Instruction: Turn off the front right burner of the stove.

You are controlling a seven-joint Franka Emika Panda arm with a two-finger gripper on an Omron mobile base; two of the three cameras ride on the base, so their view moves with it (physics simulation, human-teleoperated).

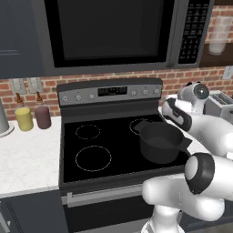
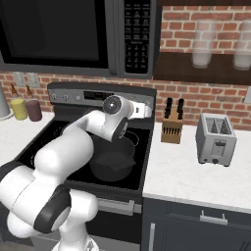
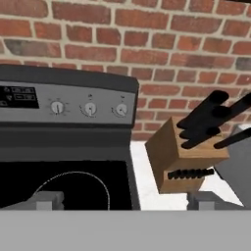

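Note:
The black glass-top stove (image 1: pixel 116 152) has a grey back panel (image 2: pixel 73 97) carrying small round knobs. A dark pot (image 1: pixel 159 142) sits on the front right burner, also seen under my arm (image 2: pixel 112 165). My gripper (image 2: pixel 148 111) hovers above the stove's right rear corner, facing the back panel. In the hand view three right-hand knobs (image 3: pixel 89 109) lie ahead on the panel (image 3: pixel 68 98), some way off. The fingertips (image 3: pixel 46 199) stand wide apart at the bottom, so the gripper (image 3: pixel 128 201) is open and holds nothing.
A wooden knife block (image 3: pixel 186 157) stands on the white counter just right of the stove (image 2: pixel 172 128), with a toaster (image 2: pixel 217 139) beyond it. A microwave (image 1: pixel 113 32) hangs overhead. Two bottles (image 1: pixel 32 116) stand on the left counter.

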